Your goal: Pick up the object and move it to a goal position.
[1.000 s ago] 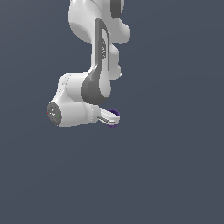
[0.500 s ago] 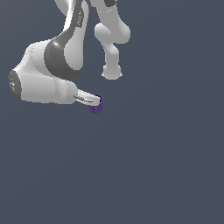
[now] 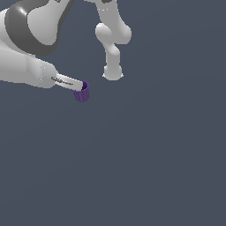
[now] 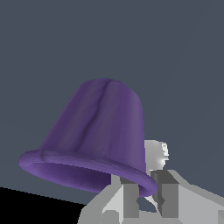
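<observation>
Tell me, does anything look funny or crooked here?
Nothing is broken or spilled. The purple cup hangs at the tip of the tool, which seems to pinch it by its rim, so it sits off to one side. The wrist view shows the cup whole.

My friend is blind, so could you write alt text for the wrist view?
A purple cup fills the frame, its flared rim held by the robot's grey pincer at the picture's edge. Behind it are a plain dark grey background, a pale robot part at the right and a black area at the lower left.
</observation>
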`<state>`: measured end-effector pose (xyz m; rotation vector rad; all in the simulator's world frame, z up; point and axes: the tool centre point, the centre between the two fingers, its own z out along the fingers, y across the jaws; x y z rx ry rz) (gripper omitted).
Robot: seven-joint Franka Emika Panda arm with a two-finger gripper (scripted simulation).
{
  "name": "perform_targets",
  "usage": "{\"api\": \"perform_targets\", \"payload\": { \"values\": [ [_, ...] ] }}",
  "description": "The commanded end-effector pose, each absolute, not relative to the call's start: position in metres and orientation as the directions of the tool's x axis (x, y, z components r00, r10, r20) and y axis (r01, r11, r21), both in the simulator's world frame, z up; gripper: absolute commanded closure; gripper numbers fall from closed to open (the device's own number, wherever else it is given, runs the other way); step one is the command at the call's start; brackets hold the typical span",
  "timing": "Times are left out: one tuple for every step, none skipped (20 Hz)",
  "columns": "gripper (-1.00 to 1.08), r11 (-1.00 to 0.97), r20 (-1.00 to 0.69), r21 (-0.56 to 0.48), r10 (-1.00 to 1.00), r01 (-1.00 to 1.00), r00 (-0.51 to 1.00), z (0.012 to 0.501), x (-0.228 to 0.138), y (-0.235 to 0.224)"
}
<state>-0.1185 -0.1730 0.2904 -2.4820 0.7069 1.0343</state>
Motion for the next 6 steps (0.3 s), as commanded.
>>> {"api": "perform_targets", "payload": {
  "values": [
    [1.08, -0.812, -0.733, -0.133, -0.306, -0.569, 0.608, 0.2988, -0.1214, -0.1813],
    [1.08, -0.812, -0.732, -0.133, -0.306, -0.568, 0.608, 0.3009, -0.1221, -0.1833],
    [1.08, -0.812, -0.732, -0.133, -0.306, -0.568, 0.608, 0.3024, -0.1226, -0.1851],
    [1.08, -0.812, -0.732, -0.133, -0.306, -0.568, 0.608, 0.3035, -0.1229, -0.1865],
    [1.08, -0.812, -0.732, -0.133, -0.306, -0.568, 0.609, 0.3043, -0.1231, -0.1869],
    [1.08, -0.812, -0.732, -0.133, -0.306, -0.568, 0.609, 0.3045, -0.1232, -0.1872]
  ]
}}
